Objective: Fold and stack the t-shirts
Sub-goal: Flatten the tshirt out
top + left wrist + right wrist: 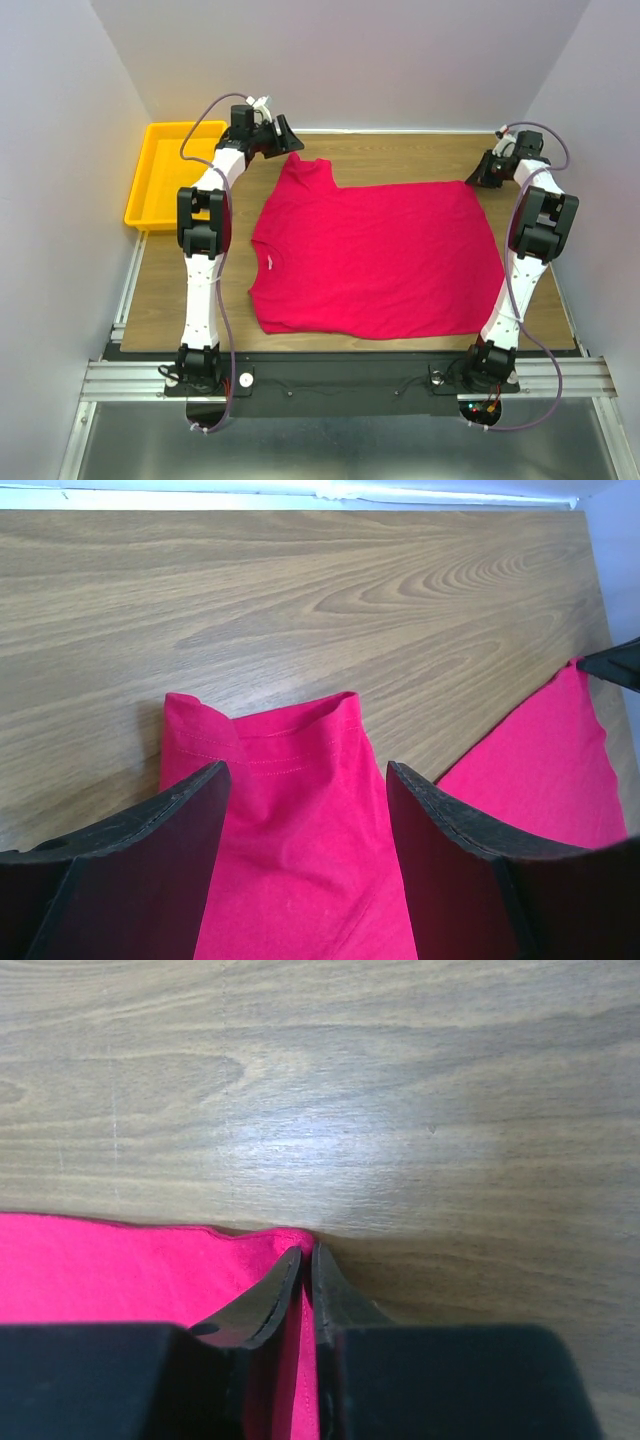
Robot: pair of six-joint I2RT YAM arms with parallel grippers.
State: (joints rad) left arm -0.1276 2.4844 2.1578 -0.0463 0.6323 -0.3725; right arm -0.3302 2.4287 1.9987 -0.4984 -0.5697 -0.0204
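Observation:
A crimson-red t-shirt (375, 255) lies spread flat on the wooden table, its neck with a small white label toward the left arm. My left gripper (305, 780) hovers open over the far sleeve (290, 780), one finger on each side of it; in the top view that gripper (285, 135) is at the back left. At the shirt's far right corner, my right gripper (307, 1252) is shut on the hem (150, 1265), with red cloth pinched between the fingers. The top view shows this gripper (478, 175) at the back right.
A yellow plastic tray (170, 175) stands at the back left, on the table's corner. Bare wooden tabletop (400, 160) runs behind the shirt up to the white back wall. White walls close in on both sides.

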